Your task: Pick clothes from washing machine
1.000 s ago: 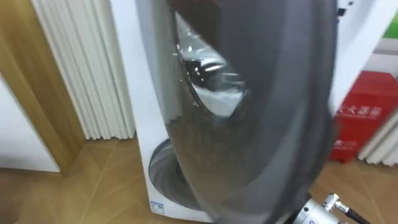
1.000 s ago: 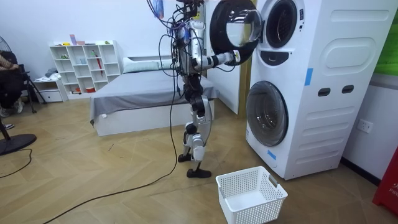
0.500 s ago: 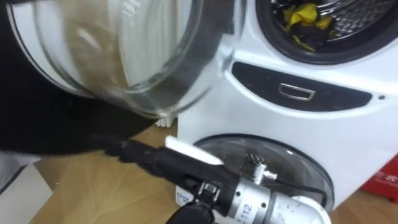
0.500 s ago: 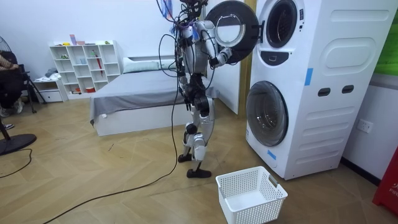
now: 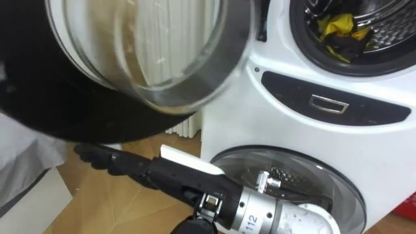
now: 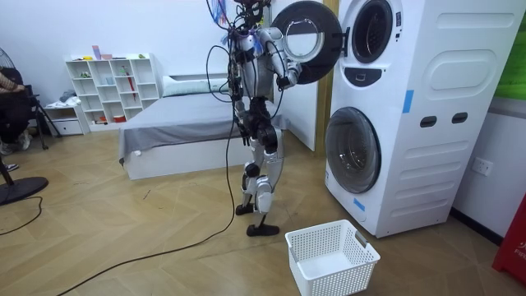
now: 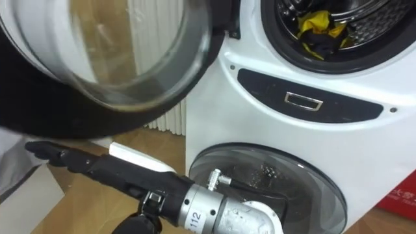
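Note:
The upper washing machine's round door (image 5: 149,58) stands swung open to my left, its glass bowl facing me. Inside the open drum (image 5: 383,26) lies yellow and dark clothing (image 5: 338,29), at the top right of both eye views. My right hand (image 5: 123,166) reaches from the lower right across to the left, just below the door's lower rim, with its dark fingers (image 7: 58,155) stretched out straight and holding nothing. In the room view I stand upright at the door (image 6: 306,41), one arm raised to it.
The lower washing machine's closed glass door (image 5: 286,188) sits right under my forearm. A white laundry basket (image 6: 333,256) stands on the wooden floor before the machines, beside my feet. A white pleated curtain hangs behind the open door.
The door has swung from in front of my view out to the left, uncovering the drum and the clothes. My right hand has followed it leftward beneath its rim.

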